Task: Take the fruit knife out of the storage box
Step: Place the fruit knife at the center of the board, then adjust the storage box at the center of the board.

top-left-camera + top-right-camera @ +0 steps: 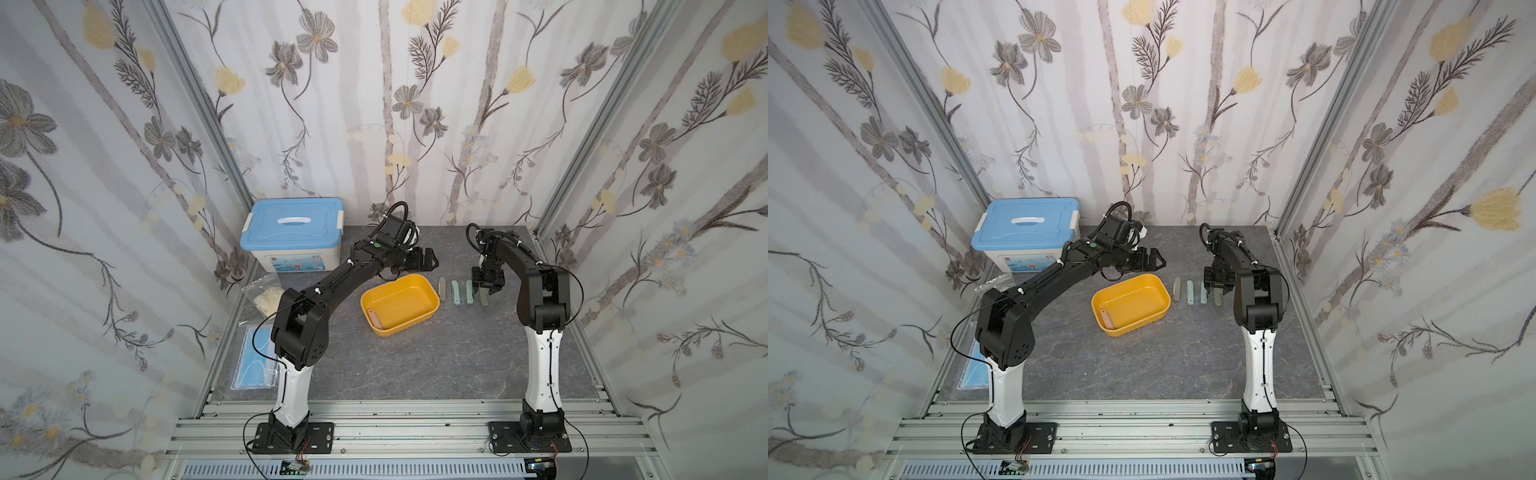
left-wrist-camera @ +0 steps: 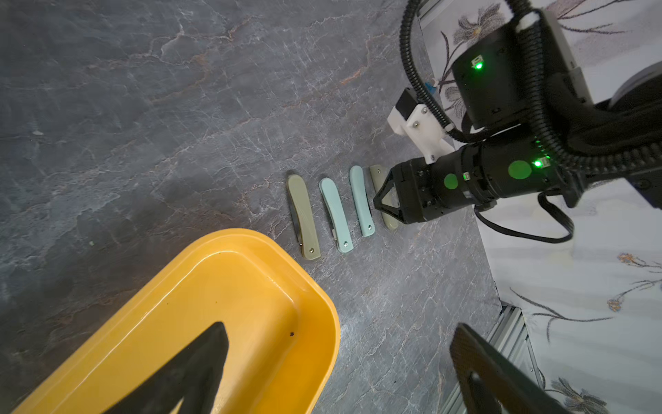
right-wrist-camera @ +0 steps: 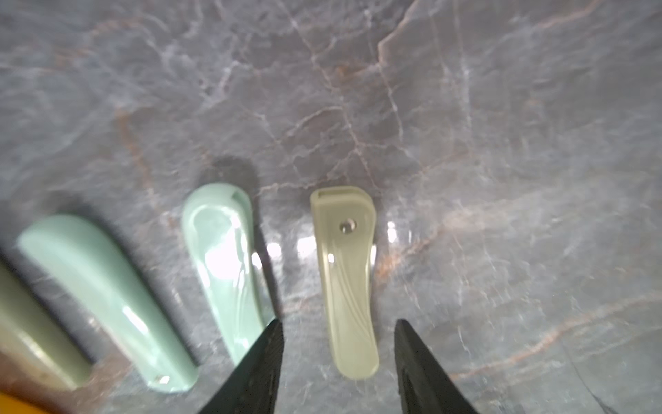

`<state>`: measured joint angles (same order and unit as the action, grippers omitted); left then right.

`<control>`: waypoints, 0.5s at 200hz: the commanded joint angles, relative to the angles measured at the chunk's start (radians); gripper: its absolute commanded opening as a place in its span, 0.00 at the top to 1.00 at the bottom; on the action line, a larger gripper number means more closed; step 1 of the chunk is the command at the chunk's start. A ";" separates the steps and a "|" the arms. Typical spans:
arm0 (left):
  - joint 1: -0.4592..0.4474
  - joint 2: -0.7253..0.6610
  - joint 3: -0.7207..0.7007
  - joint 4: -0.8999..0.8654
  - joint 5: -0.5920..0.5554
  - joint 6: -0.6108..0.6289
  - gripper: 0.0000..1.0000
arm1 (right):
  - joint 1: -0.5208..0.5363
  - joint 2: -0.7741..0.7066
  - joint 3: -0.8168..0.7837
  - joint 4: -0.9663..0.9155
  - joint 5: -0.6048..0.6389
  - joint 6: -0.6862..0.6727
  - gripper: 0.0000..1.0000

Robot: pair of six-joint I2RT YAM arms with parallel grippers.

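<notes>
The storage box (image 1: 405,301), a shallow yellow tray, sits mid-table, and one tan folded fruit knife (image 1: 375,319) lies in its near-left corner. Right of the box, several folded fruit knives lie side by side on the table, olive and pale green. My right gripper (image 3: 338,322) is low over the rightmost olive knife (image 3: 345,279). It is open, and the knife rests on the table between the fingers with a gap on each side. My left gripper (image 1: 430,262) hangs wide open and holds nothing, over the box's far right corner (image 2: 250,304).
A white box with a blue lid (image 1: 295,237) stands at the back left. A clear bag of pale gloves (image 1: 266,297) and a pack of blue masks (image 1: 253,361) lie along the left edge. Patterned walls close in three sides.
</notes>
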<state>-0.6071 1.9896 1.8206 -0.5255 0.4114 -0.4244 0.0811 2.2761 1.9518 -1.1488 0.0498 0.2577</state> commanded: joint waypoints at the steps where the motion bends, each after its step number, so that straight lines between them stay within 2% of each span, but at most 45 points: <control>1: -0.002 -0.045 0.009 -0.146 -0.043 0.019 0.00 | 0.011 -0.075 -0.011 -0.014 -0.028 0.020 0.46; 25: 0.003 -0.089 -0.002 -0.279 -0.105 0.023 0.00 | 0.059 -0.148 -0.029 -0.013 -0.080 0.018 0.45; 45: 0.012 -0.152 -0.065 -0.341 -0.161 0.009 0.00 | 0.126 -0.197 -0.051 -0.013 -0.146 0.010 0.40; 68: 0.040 -0.273 -0.211 -0.318 -0.186 -0.017 0.00 | 0.210 -0.237 -0.068 -0.008 -0.209 0.025 0.33; 100: 0.088 -0.441 -0.460 -0.251 -0.196 -0.048 0.00 | 0.322 -0.253 -0.047 0.004 -0.232 0.062 0.29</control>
<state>-0.5457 1.6211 1.4849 -0.7876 0.2485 -0.4351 0.3550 2.0338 1.8908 -1.1450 -0.1352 0.2787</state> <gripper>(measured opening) 0.997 0.709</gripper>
